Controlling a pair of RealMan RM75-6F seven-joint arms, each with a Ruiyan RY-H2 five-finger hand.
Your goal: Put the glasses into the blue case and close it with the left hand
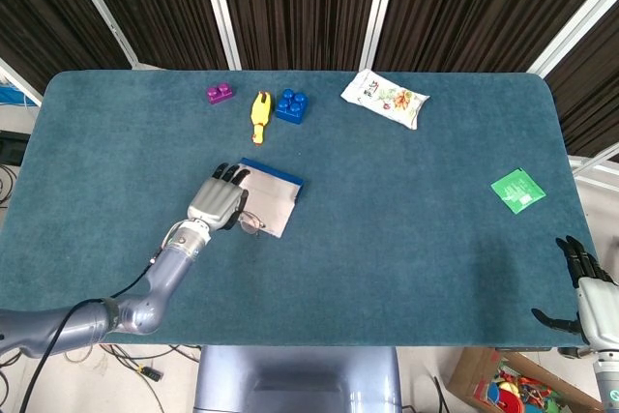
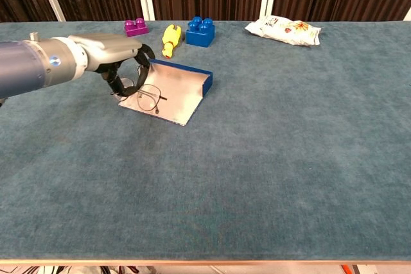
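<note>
Nearest in, at the table's (image 1: 406, 268) right corner, the right hand (image 1: 585, 289) sits idle, fingers spread, nothing in it. Further in on the left, the left hand (image 2: 114, 56) grips the glasses (image 2: 148, 97), fingers curled around the middle of the frame, and they hang over the near flap of the open blue case (image 2: 172, 88) — whether the lenses touch the lining is hard to call from here. Out right, a green packet (image 1: 517, 190). Along the far edge: purple brick (image 2: 135, 27), yellow toy (image 2: 170, 38), blue brick (image 2: 200, 31), snack bag (image 2: 283, 30).
</note>
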